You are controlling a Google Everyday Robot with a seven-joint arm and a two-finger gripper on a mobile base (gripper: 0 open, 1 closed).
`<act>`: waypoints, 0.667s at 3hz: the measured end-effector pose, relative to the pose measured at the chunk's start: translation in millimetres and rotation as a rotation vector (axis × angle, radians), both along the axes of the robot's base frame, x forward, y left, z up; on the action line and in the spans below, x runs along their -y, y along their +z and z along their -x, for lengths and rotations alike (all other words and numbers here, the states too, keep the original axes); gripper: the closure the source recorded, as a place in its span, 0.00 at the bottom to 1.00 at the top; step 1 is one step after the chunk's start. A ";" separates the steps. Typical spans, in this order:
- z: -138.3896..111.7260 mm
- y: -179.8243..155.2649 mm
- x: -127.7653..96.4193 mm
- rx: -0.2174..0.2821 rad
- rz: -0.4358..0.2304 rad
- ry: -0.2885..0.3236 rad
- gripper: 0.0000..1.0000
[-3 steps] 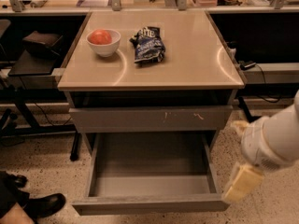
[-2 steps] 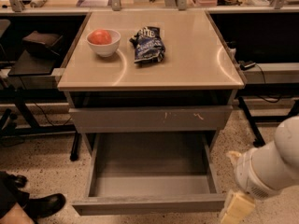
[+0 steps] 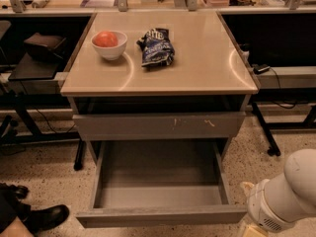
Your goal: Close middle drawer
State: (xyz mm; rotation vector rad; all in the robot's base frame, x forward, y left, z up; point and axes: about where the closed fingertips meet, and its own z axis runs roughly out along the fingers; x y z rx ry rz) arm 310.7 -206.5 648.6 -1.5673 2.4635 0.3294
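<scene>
Under the tan counter [image 3: 197, 68], the middle drawer [image 3: 160, 216] sits pulled far out, wide, grey and empty. It is likely stiff metal that slides easily, and with no handle the best spot to push is flat on its plain front. Down at the bottom right, the white arm [image 3: 291, 196] bends low beside the drawer's right corner, and its tool [image 3: 253, 230] just peeks in at the edge, so open or closed cannot be told.
</scene>
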 end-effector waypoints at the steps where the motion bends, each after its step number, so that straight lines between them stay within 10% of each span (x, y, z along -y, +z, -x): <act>1: 6.3 -28.1 0.2 0.016 0.023 0.004 0.00; 2: 14.4 -95.3 1.6 0.002 0.055 0.015 0.00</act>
